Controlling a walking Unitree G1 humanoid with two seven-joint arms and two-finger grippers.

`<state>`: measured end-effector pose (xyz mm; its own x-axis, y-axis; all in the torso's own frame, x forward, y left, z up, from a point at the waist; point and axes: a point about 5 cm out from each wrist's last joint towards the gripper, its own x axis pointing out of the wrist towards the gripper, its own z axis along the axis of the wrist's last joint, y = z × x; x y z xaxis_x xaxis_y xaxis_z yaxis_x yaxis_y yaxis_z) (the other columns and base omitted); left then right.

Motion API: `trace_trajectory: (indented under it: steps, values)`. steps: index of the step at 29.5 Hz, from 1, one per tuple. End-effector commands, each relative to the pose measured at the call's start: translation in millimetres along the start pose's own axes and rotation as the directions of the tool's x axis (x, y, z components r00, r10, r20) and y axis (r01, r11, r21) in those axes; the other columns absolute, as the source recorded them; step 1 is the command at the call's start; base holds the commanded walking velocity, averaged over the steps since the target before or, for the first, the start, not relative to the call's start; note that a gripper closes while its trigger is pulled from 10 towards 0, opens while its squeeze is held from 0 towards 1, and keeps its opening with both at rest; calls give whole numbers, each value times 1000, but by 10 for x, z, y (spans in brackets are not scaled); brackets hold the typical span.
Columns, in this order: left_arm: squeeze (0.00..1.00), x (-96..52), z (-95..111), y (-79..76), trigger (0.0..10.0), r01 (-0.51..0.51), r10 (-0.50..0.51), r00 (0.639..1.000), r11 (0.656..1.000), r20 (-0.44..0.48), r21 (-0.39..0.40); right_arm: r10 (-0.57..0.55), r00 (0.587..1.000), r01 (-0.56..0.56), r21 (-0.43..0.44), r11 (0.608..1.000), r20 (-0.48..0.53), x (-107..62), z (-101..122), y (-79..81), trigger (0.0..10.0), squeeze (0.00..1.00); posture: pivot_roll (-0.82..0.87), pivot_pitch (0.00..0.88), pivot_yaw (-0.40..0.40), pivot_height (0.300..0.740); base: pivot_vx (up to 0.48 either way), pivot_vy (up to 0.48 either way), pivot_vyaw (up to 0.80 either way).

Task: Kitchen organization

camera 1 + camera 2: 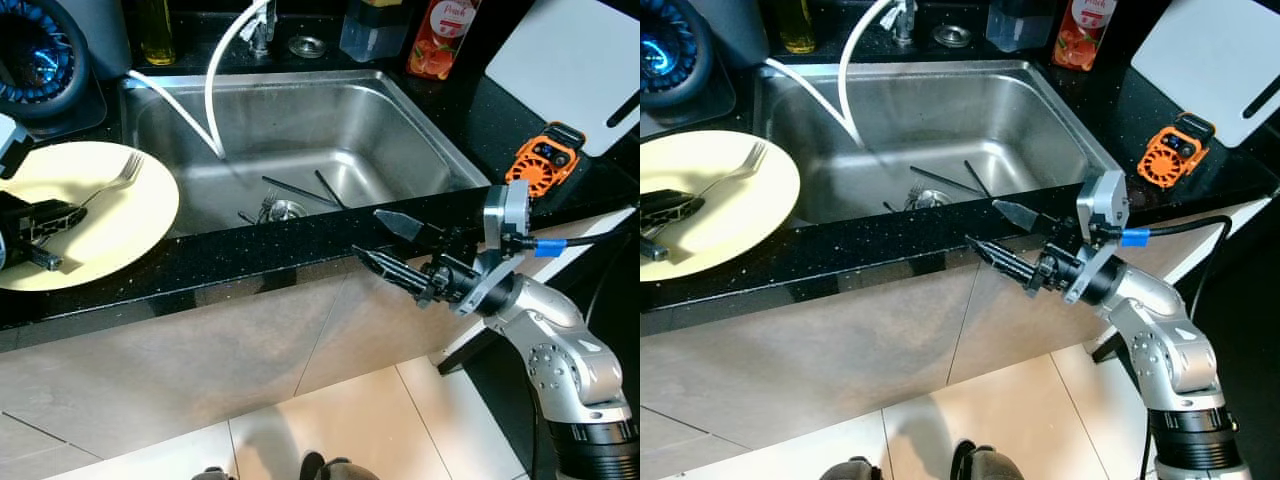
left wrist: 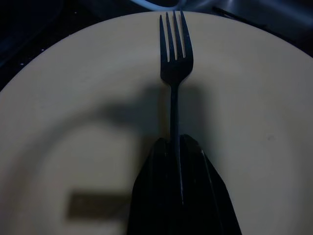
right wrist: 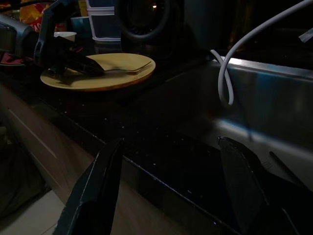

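Observation:
A pale yellow plate (image 1: 130, 225) rests on the black counter left of the sink. Above it my left gripper (image 1: 50, 218) is shut on the handle of a metal fork (image 1: 115, 180), whose tines point toward the sink; in the left wrist view the fork (image 2: 174, 58) runs straight out from between the fingers (image 2: 156, 196). My right gripper (image 1: 385, 240) stands open at the counter's front edge, right of the sink's middle, with nothing between its fingers. Black chopsticks (image 1: 300, 192) and other cutlery lie near the sink drain (image 1: 287, 209).
The steel sink (image 1: 400, 130) has a white hose (image 1: 212, 90) hanging into it. An orange tool (image 1: 545, 160) and a white cutting board (image 1: 565, 65) lie on the right counter. Bottles (image 1: 440, 38) stand behind the sink. A dark round appliance (image 1: 35, 60) sits at the back left.

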<state>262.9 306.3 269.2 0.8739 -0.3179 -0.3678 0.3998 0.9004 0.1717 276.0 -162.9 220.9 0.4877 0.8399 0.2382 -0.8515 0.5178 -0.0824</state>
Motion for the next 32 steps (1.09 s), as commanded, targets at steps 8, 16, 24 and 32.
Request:
trace_trajectory:
  steps: [8, 16, 24, 32]
  values:
    - [0, 154, -72, -166, 0, 126, -119, 991, 986, 69, -106, 3, 1000, -3, 11, 1000, 19, 10, 7, 24, 10000, 0, 105, 126, -107, 740, 0, 0, 0]
    - [0, 174, 282, -333, 0, 272, -238, 915, 961, 327, -59, 3, 999, -4, 18, 1000, 33, 38, 3, 34, 10000, 0, 104, 118, -105, 740, 0, 0, 0]
    - [0, 381, 678, -428, 0, 318, -261, 823, 948, 504, -27, 1, 999, -2, 35, 999, 45, 99, -27, 67, 10000, 0, 100, 115, -100, 740, 0, 0, 0]
    - [0, 746, 1070, -455, 0, 303, -246, 794, 953, 557, -12, -27, 999, 25, 47, 999, 41, 116, -40, 71, 10000, 0, 81, 130, -87, 740, 0, 0, 0]
